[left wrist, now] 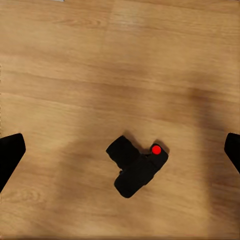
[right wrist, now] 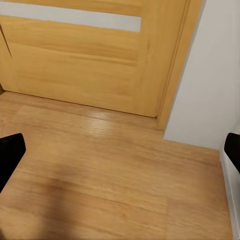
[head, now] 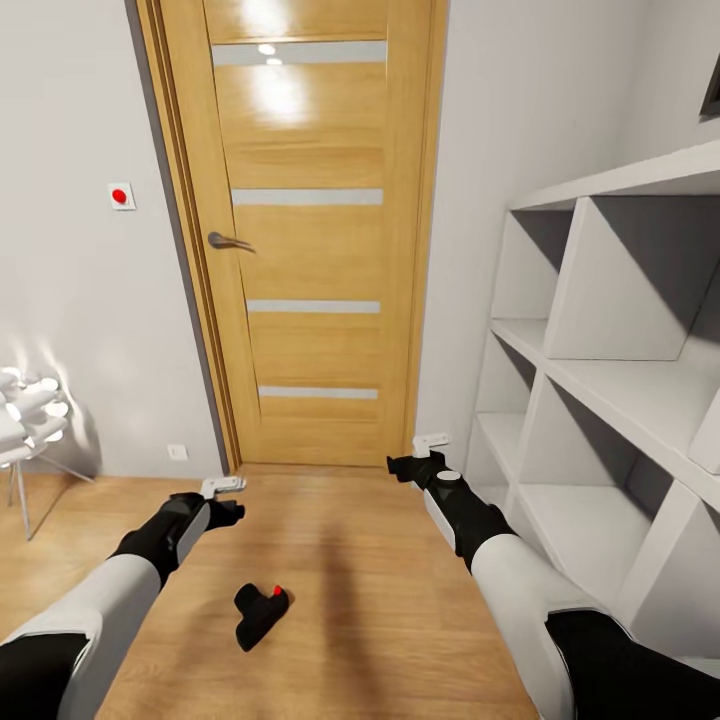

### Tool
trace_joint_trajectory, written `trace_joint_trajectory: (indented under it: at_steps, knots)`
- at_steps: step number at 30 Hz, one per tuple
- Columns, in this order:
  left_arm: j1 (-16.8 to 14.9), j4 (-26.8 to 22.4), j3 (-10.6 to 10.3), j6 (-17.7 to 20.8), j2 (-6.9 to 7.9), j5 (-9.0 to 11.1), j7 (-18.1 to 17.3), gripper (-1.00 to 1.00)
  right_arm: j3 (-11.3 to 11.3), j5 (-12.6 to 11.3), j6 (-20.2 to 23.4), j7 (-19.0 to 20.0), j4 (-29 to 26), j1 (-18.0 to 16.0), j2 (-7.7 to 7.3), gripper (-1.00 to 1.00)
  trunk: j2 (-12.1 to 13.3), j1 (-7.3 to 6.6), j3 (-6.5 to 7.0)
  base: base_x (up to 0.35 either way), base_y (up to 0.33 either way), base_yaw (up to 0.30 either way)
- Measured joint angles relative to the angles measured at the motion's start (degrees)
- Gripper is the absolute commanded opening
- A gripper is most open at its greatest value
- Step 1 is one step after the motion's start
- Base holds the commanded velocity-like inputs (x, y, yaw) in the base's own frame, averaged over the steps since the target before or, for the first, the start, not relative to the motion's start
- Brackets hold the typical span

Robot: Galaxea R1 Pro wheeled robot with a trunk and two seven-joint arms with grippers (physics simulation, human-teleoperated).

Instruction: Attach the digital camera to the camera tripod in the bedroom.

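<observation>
Black digital camera (head: 261,614) lies on the floor (head: 380,600) beneath my left gripper (head: 224,487); both my grippers, the right gripper (head: 431,441) too, reach forward, spread wide, empty.

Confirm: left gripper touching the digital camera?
Apart. In the left wrist view, bare wood floor surrounds the digital camera, and both fingertips sit wide of it. The head view shows the left gripper beyond the camera.
</observation>
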Motion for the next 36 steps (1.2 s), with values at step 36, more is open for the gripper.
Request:
trace_joint_trajectory:
  at_steps: [36]
  knots:
    - [0.1, 4.4, 0.0, -4.8, 1.15, 0.0, -0.1, 1.0, 0.0, -0.1, 0.0, 0.1, 0.1, 0.0, 0.0, 1.0, -3.6, 2.49, -7.64, 0.0, 0.0, 0.0]
